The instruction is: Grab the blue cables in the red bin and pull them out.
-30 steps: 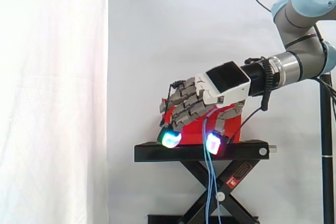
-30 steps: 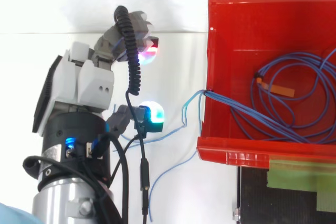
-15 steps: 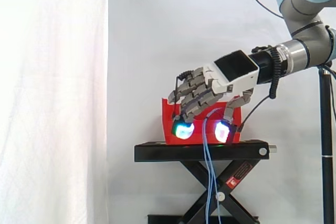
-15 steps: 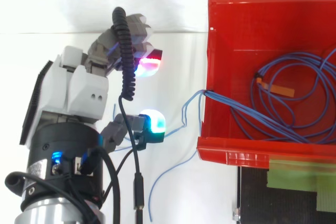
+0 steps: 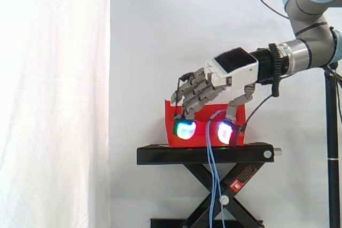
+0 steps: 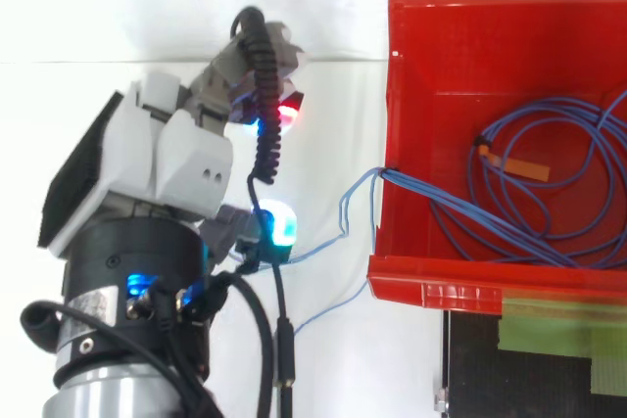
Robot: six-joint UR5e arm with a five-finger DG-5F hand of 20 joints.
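We're at approach: robot hand (image 6: pixel 181 154) half-open, empty, just outside the red plastic bin (image 6: pixel 470 286); thin blue cables (image 6: pixel 436 201) coiled inside it, strands draped over its wall, so next we pinch those.

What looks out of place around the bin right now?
The blue cables are partly spilled: several strands run over the wall of the red bin and dangle past the black stand, while the rest lies coiled inside. The hand is beside the bin, not over it.
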